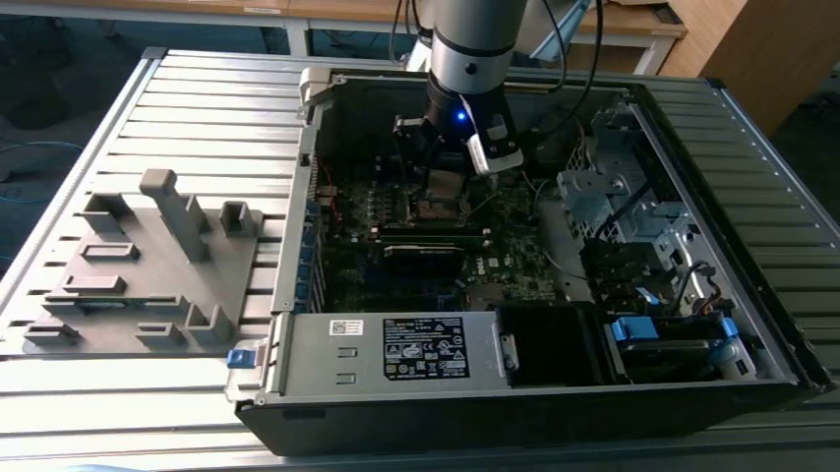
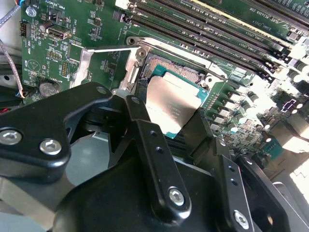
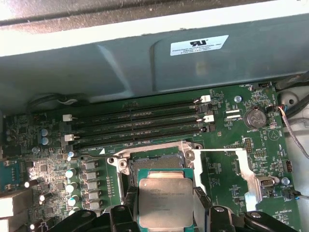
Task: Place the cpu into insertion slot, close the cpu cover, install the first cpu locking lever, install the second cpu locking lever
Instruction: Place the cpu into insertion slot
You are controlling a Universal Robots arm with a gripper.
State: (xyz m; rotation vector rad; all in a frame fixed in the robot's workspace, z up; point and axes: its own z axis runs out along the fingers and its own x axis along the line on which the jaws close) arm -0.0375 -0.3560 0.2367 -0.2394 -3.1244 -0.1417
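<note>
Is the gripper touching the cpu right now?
Touching. In the second wrist view, the gripper has its fingers pressed against opposite edges of the cpu.

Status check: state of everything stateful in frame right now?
gripper: shut on the cpu.
cpu: gripped by its edges over the insertion slot, not seated.
insertion slot: uncovered, empty.
cpu cover: open, not over the slot.
computer case: side panel off, interior exposed.

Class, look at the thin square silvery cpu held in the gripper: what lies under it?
Under the silvery square cpu lies the square, metal-rimmed insertion slot; one strip of its dark contact field shows, the rest is covered by the chip.
</note>
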